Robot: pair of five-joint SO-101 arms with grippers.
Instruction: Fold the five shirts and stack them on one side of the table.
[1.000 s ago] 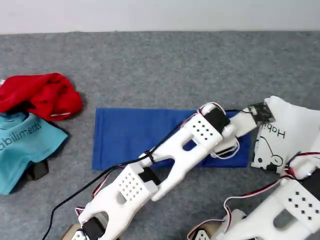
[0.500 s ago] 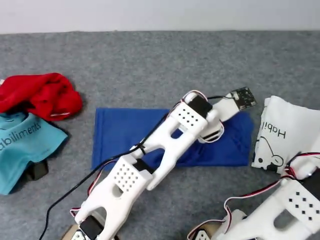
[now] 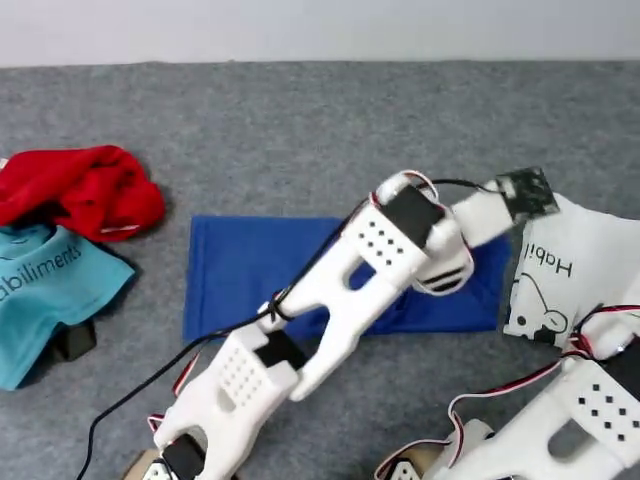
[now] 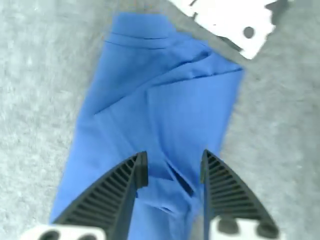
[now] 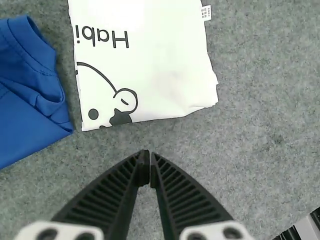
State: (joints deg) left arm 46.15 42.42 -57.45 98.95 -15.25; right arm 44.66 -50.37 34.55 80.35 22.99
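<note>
Grey fuzzy cloth covers the table [image 3: 300, 130], and a white wall [image 3: 300, 30] runs along its far edge; the left fingers [image 4: 120, 190] are apart with a wide gap between them, and they hold nothing; the blue shirt [image 4: 160, 100] lies flat right under them, folded into a long strip that stretches away past the tips; a small bump of blue cloth sits in the gap between the two fingers, but I cannot tell if the tips touch it; from the high view, the left arm [image 3: 330, 290] lies across the blue strip.

The right fingers [image 5: 120, 190] are pressed together with nothing between them; bare grey table is under them; the white shirt [image 5: 145, 60] lies just ahead of their tips and apart from them, folded into a neat block with a black drawing and letters on top; the collar end of the blue shirt lies right beside the white shirt, off to one side of the right fingers.

The red shirt [image 3: 90, 190] sits in a crumpled heap well away from both pairs of fingers, past the other end of the blue strip; the teal shirt [image 3: 50, 285] touches it and is not folded either; a small black thing [image 3: 70, 340] peeks out from under the teal shirt.
</note>
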